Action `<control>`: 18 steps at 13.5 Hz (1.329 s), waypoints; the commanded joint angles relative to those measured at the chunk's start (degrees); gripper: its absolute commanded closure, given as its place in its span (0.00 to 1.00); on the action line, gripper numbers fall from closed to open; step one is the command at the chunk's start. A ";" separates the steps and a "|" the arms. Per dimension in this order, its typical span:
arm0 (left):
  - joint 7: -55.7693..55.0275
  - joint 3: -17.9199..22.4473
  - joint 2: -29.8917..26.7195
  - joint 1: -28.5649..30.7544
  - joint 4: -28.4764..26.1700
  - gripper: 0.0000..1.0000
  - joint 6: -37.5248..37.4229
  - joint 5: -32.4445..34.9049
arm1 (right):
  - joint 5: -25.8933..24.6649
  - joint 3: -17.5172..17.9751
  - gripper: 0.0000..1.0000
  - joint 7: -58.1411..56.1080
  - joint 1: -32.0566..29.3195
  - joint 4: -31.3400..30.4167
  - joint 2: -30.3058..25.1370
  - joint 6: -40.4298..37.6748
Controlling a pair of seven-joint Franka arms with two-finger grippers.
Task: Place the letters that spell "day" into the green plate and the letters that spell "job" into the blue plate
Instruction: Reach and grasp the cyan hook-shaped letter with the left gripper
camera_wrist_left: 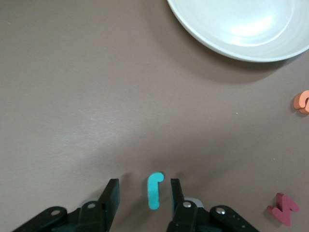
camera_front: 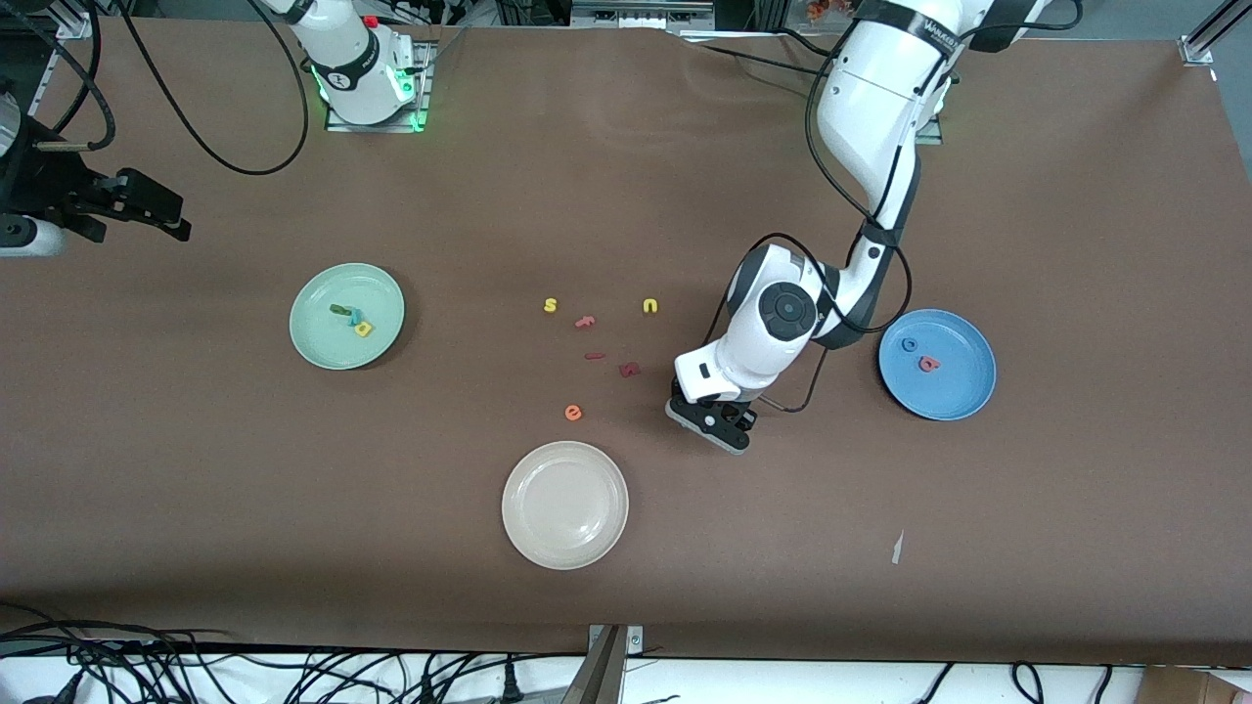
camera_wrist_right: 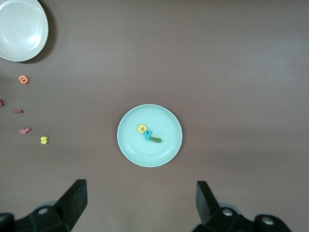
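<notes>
The teal "j" point(camera_wrist_left: 154, 190) is straddled on the table by the left gripper's point(camera_wrist_left: 143, 193) parted fingers; the right gripper point(camera_wrist_right: 141, 195) is held wide apart, waiting over the table's edge.

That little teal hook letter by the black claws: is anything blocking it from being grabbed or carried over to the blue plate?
Nothing visible does. The teal "j" lies flat between the left gripper's open fingers, nothing on it. The table between it and the blue plate looks bare apart from the arm's own cable.
</notes>
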 commanded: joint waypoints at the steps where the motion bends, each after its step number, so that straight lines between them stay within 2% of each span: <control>1: -2.07 1.42 2.23 -2.10 1.77 0.49 1.27 -1.43 | -0.59 0.41 0.00 0.94 -0.33 -0.99 -0.81 0.68; 7: -2.17 1.42 2.41 -2.37 1.24 0.50 1.27 -1.26 | -0.59 0.41 0.00 0.94 -0.33 -0.99 -0.81 0.68; 9: -1.99 1.42 2.41 -2.36 1.24 0.62 1.27 -1.17 | -0.59 0.41 0.00 0.94 -0.33 -0.99 -0.81 0.68; 10: -1.56 1.42 2.41 -2.36 1.24 0.73 1.27 -1.17 | -0.59 0.41 0.00 1.02 -0.33 -0.99 -0.81 0.68; 11: -1.46 1.42 2.41 -2.36 1.24 0.76 1.27 -1.17 | -0.59 0.41 0.00 1.03 -0.33 -0.99 -0.81 0.68; 12: -1.38 1.50 2.49 -2.28 1.15 0.85 1.27 -1.08 | -0.59 0.41 0.00 0.94 -0.33 -0.99 -0.81 0.68; 14: -1.29 1.59 2.49 -2.28 1.15 0.92 1.27 -1.08 | -0.59 0.41 0.00 0.94 -0.33 -0.99 -0.81 0.68; 15: -1.29 1.59 2.49 -2.28 1.15 1.00 1.27 -1.08 | -0.59 0.41 0.00 0.94 -0.33 -0.99 -0.81 0.68; 18: -1.37 2.73 -0.47 -1.58 -0.07 1.00 0.40 -0.82 | -0.59 0.32 0.00 0.94 -0.33 -0.99 -0.81 0.68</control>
